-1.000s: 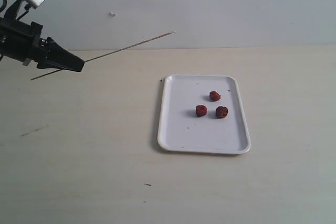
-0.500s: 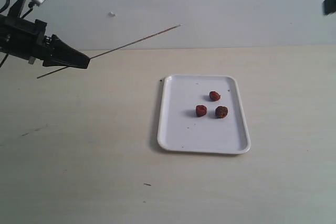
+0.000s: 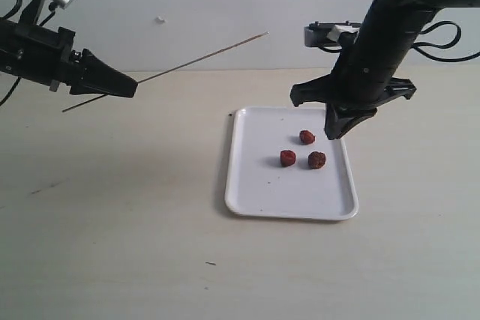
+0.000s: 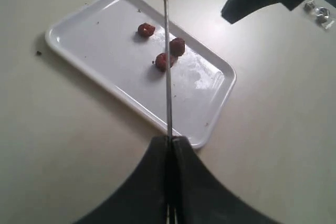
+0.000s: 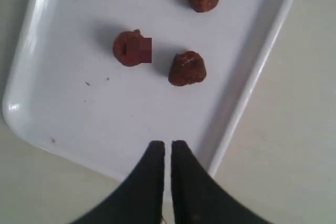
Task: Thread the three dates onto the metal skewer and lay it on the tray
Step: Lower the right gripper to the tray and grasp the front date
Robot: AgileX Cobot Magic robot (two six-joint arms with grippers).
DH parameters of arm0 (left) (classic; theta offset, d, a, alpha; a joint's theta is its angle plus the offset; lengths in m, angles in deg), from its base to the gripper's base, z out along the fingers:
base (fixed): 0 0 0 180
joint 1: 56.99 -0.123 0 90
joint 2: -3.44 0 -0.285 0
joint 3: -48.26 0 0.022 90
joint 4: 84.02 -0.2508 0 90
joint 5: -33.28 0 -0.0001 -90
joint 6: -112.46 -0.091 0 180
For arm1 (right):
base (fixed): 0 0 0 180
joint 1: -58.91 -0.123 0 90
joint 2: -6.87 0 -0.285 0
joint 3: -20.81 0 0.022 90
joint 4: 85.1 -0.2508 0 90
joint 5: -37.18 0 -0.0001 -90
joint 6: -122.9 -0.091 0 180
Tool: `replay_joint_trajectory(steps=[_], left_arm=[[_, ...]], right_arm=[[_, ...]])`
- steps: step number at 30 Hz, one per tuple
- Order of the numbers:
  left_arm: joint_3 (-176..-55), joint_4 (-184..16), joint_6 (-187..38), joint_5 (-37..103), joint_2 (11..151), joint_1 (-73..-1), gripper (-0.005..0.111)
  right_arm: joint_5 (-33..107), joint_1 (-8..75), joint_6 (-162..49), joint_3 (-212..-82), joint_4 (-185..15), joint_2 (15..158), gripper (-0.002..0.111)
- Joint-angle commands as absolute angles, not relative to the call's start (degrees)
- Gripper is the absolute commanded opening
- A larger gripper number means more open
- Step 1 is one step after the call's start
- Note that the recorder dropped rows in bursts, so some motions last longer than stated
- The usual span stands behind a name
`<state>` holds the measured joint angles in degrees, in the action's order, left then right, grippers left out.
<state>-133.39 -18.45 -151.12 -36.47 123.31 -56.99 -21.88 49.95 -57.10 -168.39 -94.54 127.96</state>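
Note:
The white tray (image 3: 262, 185) lies right of the table's middle, with three dark red-brown dates (image 3: 307, 137) (image 3: 288, 158) (image 3: 316, 160) on it. At the far left, above the table, my left gripper (image 3: 133, 88) is shut on the thin metal skewer (image 3: 202, 58), whose long end slants up towards the tray. The left wrist view shows the skewer (image 4: 167, 51) clamped in that gripper (image 4: 170, 139), with the dates (image 4: 164, 61) beyond. My right gripper (image 3: 334, 134) hangs over the tray's far right part. Its jaws (image 5: 167, 144) stand a narrow slit apart, empty, short of the dates (image 5: 187, 68).
The tray sits on a beige table (image 3: 112, 207) in front of a pale wall. A few dark specks (image 3: 211, 264) lie on the table near the front. Small metal fittings (image 4: 317, 11) show at the table's edge in the left wrist view.
The right arm has come in from the right and now hangs over the tray. My left gripper has carried the skewer a little to the right.

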Motion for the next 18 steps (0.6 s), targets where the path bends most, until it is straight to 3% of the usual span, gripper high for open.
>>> replay_joint_trajectory(steps=[1, 4, 7, 18], left_arm=[[-133.22, -18.3, -149.97, -36.68, 122.59, -56.72, 0.0], [-133.22, -19.62, -145.62, -29.95, 122.59, -56.72, 0.0], [-133.22, -22.31, -143.12, -26.47, 122.59, -56.72, 0.0], [-133.22, -21.95, -143.12, -26.59, 122.59, -56.72, 0.0]], right_arm=[[-25.02, 49.97, -57.1, -173.7, -93.53, 132.92, 0.025], [-24.78, 49.97, -57.1, -176.09, -93.69, 135.45, 0.041], [-24.78, 49.97, -58.69, -177.8, -92.49, 137.36, 0.051], [-25.0, 49.97, -58.97, -181.29, -92.08, 143.58, 0.052]])
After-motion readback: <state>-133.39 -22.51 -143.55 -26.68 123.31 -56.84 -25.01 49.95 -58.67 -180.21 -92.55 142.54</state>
